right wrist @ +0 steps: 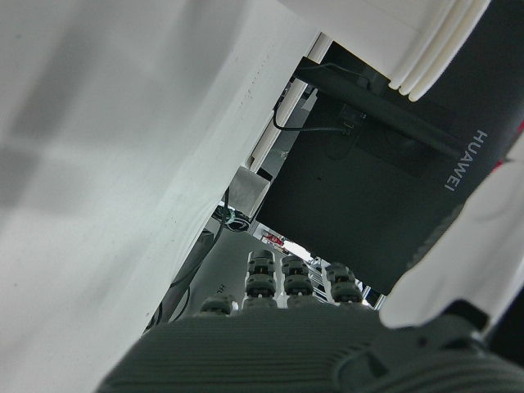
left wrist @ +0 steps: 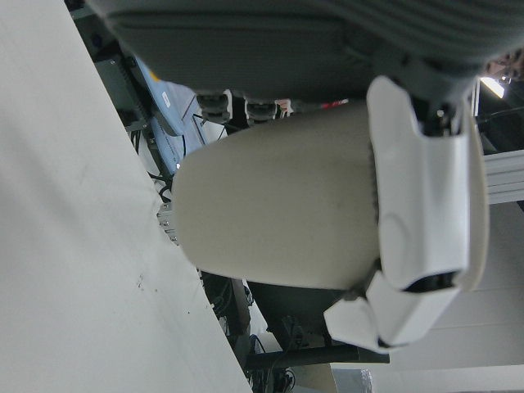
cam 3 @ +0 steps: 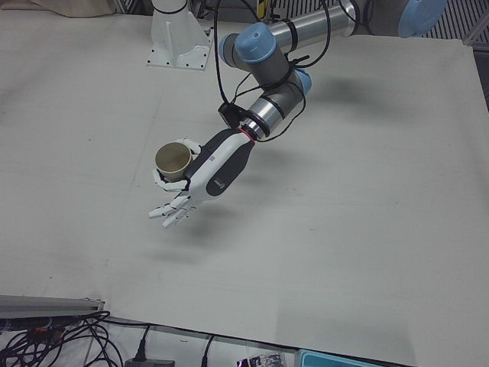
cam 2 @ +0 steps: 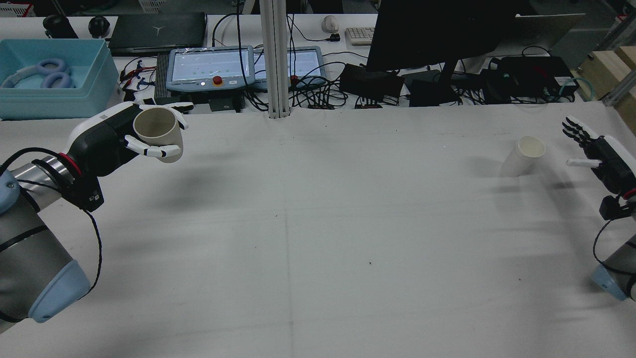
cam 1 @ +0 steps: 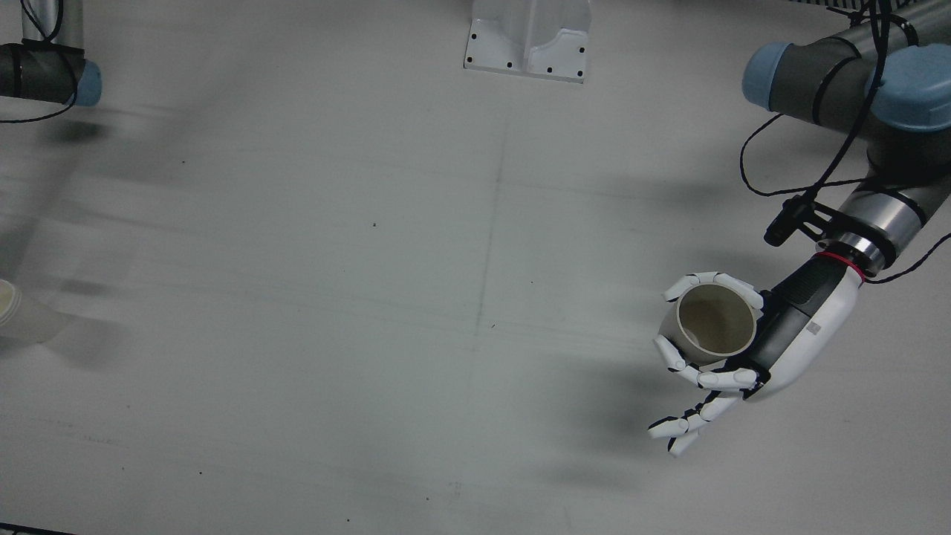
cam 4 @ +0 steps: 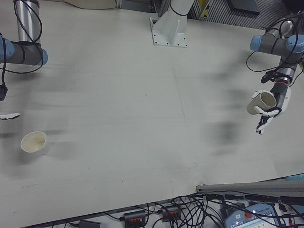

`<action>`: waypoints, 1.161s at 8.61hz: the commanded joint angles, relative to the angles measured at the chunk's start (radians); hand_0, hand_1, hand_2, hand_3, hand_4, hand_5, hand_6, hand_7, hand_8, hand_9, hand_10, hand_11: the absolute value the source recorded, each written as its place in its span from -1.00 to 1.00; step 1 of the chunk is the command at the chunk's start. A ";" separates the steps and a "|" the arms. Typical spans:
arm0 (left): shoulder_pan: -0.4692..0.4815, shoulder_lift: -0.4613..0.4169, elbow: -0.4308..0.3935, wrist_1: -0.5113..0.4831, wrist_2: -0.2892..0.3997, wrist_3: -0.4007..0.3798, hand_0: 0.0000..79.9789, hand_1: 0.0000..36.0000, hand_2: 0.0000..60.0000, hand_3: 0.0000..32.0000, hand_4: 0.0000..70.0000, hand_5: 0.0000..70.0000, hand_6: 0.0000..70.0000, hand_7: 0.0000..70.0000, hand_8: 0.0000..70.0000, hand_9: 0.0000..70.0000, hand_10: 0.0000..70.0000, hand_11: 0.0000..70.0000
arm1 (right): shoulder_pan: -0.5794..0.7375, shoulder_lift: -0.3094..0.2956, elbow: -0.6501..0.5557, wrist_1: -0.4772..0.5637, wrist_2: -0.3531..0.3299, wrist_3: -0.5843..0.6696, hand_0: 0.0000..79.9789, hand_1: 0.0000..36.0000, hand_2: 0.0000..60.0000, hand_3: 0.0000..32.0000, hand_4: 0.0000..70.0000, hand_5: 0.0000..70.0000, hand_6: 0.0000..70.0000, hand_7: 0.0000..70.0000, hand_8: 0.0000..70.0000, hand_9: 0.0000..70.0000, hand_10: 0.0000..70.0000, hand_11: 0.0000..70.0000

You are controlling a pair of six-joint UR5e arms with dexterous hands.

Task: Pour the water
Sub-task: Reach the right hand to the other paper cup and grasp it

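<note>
Left hand fingers clamp a plain beige paper cup, upright, its inside bare.

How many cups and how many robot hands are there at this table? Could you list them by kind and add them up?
Cups: 2, one held in the left hand, the held cup, and one stack of nested cups on the table, counted as one.
Hands: 2, the left hand and the right hand.
Total: 4

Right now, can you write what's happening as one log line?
left hand: holds cup in air | right hand: open, beside stack of cups on table | pouring: not started
</note>
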 commanded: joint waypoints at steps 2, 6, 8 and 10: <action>0.000 -0.015 0.010 -0.001 -0.004 0.000 0.53 1.00 1.00 -1.00 1.00 1.00 -0.67 -0.53 -0.83 -0.85 -0.90 -0.81 | -0.140 0.026 -0.018 0.001 0.104 -0.056 0.00 -0.82 -1.00 -1.00 -0.96 -0.80 -0.77 -0.75 -0.75 -0.69 -1.00 -1.00; -0.002 -0.014 0.005 -0.002 -0.004 -0.001 0.51 1.00 1.00 -1.00 1.00 1.00 -0.68 -0.54 -0.84 -0.85 -0.89 -0.79 | -0.199 0.052 -0.018 -0.002 0.161 -0.077 0.02 -0.79 -1.00 -1.00 -0.92 -0.77 -0.75 -0.73 -0.73 -0.69 -1.00 -1.00; -0.002 -0.014 0.003 -0.004 -0.004 -0.001 0.51 1.00 1.00 -1.00 1.00 1.00 -0.68 -0.54 -0.84 -0.85 -0.89 -0.79 | -0.199 0.056 -0.018 -0.004 0.161 -0.097 0.03 -0.78 -1.00 -1.00 -0.84 -0.72 -0.72 -0.69 -0.72 -0.69 -1.00 -1.00; 0.000 -0.014 0.002 -0.008 -0.004 -0.003 0.50 1.00 1.00 -1.00 1.00 1.00 -0.67 -0.54 -0.83 -0.85 -0.89 -0.79 | -0.200 0.064 -0.018 -0.005 0.190 -0.106 0.04 -0.77 -1.00 -1.00 -0.77 -0.69 -0.69 -0.65 -0.70 -0.67 -1.00 -1.00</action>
